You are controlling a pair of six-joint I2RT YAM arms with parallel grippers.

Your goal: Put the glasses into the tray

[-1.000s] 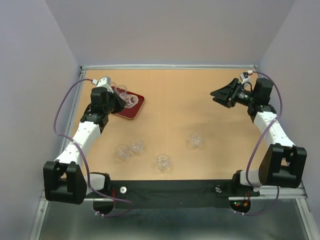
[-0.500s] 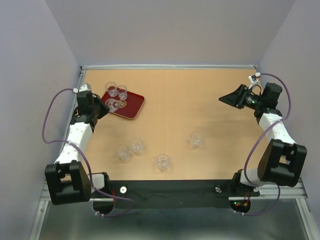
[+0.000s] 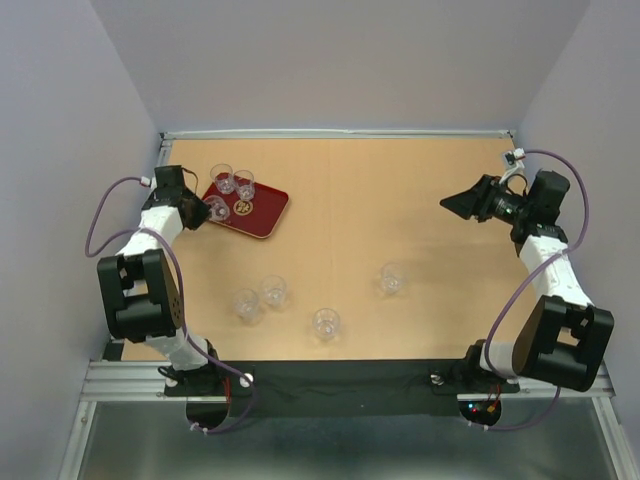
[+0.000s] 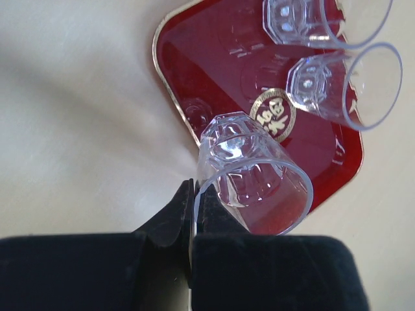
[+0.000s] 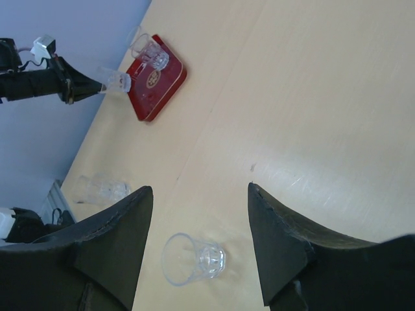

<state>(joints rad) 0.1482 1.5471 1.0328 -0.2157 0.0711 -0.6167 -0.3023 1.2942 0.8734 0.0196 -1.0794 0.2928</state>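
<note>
Pulled back, left end effector (image 4: pixel 192 210) pinches clear faceted tumbler (image 4: pixel 249 172) at glossy red tray (image 4: pixel 194 58) edge; right end effector (image 5: pixel 199 190) splayed.

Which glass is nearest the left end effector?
The glass at the tray's left edge, rim between the left end effector's fingertips; two stand deeper in the tray, four on the table.

The glasses (image 4: pixel 249 175) are clear, glossy and smooth, with faceted bases. The tray (image 4: pixel 194 58) is glossy dark red, edged with a shiny gold line. The bench (image 3: pixel 400 200) looks like smooth, matt pale wood. The right fingers (image 5: pixel 110 240) are matt black.
</note>
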